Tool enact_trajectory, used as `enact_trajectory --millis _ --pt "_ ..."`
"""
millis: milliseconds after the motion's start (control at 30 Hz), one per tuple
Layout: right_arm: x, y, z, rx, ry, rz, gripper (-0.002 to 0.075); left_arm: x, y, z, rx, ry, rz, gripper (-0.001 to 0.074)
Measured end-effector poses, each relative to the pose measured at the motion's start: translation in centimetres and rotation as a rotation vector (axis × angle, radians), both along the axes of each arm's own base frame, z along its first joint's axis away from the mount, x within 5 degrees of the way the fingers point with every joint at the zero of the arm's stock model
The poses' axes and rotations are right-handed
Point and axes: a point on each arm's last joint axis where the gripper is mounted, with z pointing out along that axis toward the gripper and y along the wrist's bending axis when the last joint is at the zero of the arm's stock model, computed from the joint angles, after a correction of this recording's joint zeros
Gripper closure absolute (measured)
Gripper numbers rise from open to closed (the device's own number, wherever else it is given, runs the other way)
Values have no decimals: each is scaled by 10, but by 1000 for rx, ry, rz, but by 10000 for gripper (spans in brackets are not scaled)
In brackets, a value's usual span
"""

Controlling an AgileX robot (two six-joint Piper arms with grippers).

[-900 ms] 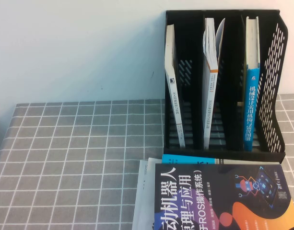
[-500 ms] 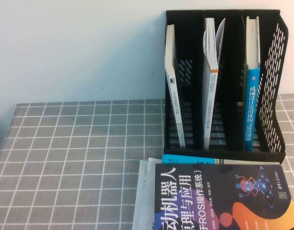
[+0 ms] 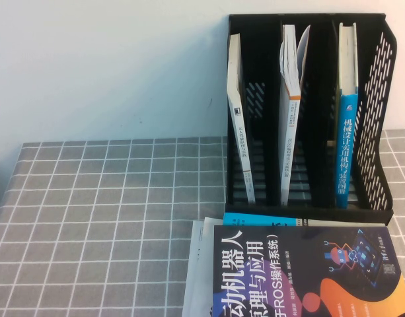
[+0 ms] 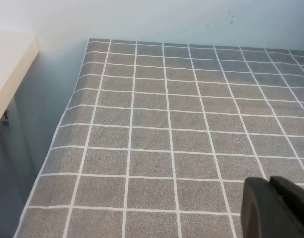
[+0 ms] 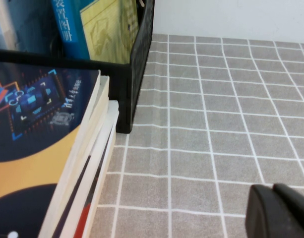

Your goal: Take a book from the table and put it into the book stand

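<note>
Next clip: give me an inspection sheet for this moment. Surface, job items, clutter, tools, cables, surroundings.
Surface: table under a grey cloth with a white grid, flat.
Job items: the book lies face up on top of a stack in front of the book stand, not yet lifted. The stand is upright, with one book standing in each of its three slots.
Clutter: other books under the top one, including a cyan-edged one.
Tools: left tool shut, over bare cloth, holding nothing. Right tool shut, over bare cloth beside the stack, holding nothing.
Cables: nothing seen.
Surroundings: plain white wall behind; a pale ledge beside the table edge.
</note>
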Motion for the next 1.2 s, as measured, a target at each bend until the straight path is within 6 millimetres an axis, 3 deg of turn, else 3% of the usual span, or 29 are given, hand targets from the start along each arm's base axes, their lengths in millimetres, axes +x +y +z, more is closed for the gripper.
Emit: enact_trajectory --millis 1200 --pt "0 -1 0 -19 2 0 729 0 0 0 2 0 0 738"
